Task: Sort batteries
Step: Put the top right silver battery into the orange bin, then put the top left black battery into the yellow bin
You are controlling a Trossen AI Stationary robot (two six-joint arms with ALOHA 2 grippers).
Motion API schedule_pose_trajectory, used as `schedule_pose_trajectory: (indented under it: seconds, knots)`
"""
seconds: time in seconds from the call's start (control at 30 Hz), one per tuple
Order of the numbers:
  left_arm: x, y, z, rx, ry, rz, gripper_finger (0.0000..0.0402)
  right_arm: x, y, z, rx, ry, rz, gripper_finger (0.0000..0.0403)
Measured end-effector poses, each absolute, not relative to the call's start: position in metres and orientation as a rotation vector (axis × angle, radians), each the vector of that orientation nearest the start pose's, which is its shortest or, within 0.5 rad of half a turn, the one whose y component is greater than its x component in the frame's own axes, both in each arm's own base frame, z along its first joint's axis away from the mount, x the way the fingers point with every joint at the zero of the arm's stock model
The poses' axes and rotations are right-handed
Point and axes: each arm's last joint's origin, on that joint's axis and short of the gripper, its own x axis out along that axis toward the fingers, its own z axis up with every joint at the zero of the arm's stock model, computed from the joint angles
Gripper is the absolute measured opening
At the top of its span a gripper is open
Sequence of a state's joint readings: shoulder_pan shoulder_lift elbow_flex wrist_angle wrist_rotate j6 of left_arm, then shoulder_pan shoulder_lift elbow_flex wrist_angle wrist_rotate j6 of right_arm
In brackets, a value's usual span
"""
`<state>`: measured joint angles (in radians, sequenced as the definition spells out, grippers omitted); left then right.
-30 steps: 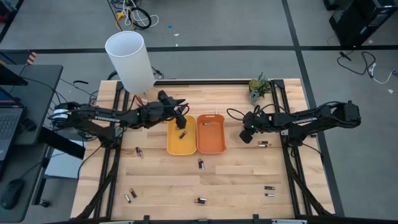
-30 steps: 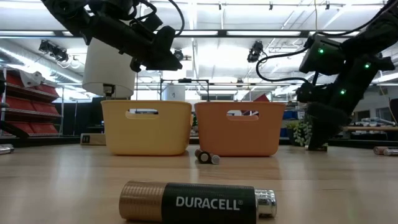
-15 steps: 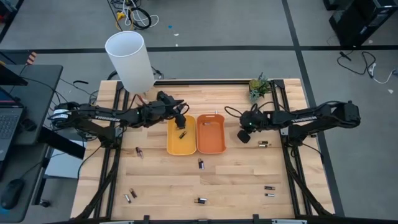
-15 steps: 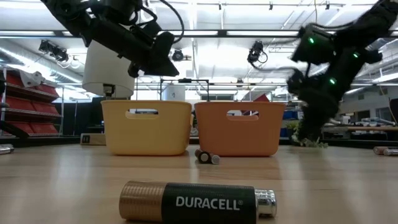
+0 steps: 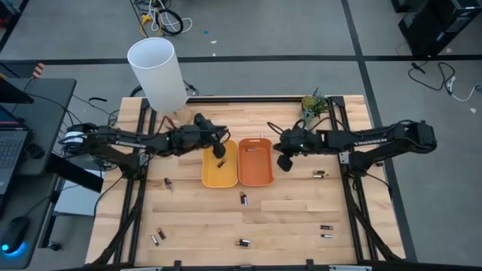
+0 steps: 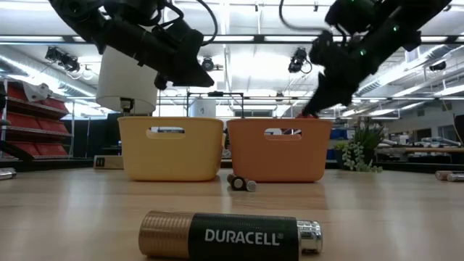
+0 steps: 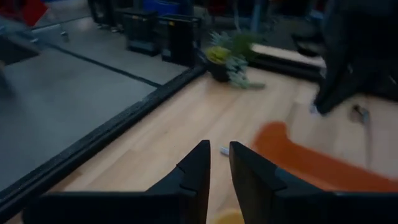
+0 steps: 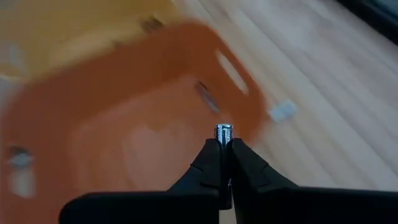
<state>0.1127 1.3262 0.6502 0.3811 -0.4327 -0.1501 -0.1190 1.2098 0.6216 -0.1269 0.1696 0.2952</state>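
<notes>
Wooden table [image 5: 286,218], white cylinder [image 5: 157,71] at its far-left corner, small plant [image 5: 312,105] at far right

Yellow tray [image 5: 218,167] and orange tray [image 5: 255,164] side by side mid-table

Left gripper [image 5: 221,146] over yellow tray's far end; jaws a narrow gap apart in left wrist view, nothing seen between them; one battery [image 5: 221,162] lies in the tray just below them

Right gripper [image 8: 224,142] at orange tray's right rim, jaws pinched on a small silvery battery [image 8: 224,131], its tip poking out past the fingertips, orange tray beneath

Loose batteries [image 5: 243,198] scattered on the near half of the table, well apart from both jaws; a Duracell cell [image 6: 228,234] lies nearest the low camera
</notes>
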Motion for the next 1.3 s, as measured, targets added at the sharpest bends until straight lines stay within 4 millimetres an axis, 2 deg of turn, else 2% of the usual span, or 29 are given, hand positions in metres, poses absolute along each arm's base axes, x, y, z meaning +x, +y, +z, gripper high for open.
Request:
schedule_pose_trajectory:
  seconds: [0.13,0.33,0.57,0.73,0.9,1.0,1.17,1.3]
  knots:
    - [0.28,0.035,0.22,-0.049,0.246,0.523,0.0067,0.244,-0.024,0.206,0.254,0.555,-0.314,0.0009]
    - [0.287,0.026,0.221,-0.036,0.2,0.422,0.0054,0.261,-0.007,0.186,0.211,0.537,-0.285,0.0015]
    - [0.287,0.028,0.221,-0.022,0.204,0.412,0.0049,0.273,-0.011,0.183,0.201,0.454,-0.298,0.0055]
    - [0.288,0.029,0.225,-0.028,0.177,0.425,0.0049,0.273,-0.019,0.183,0.151,0.454,-0.315,0.0088]
    - [0.289,0.032,0.231,0.048,0.175,0.544,0.0049,0.272,-0.021,0.181,0.114,0.491,-0.302,0.0108]
    - [0.288,0.033,0.229,0.056,0.191,0.557,0.0049,0.27,-0.017,0.177,0.123,0.533,-0.276,0.011]
    - [0.283,0.031,0.22,0.128,0.323,0.59,0.0049,0.265,-0.015,0.172,0.106,0.614,-0.272,0.0105]
    - [0.274,0.024,0.222,0.194,0.395,0.674,0.0049,0.259,-0.016,0.184,0.09,0.614,-0.292,0.0105]
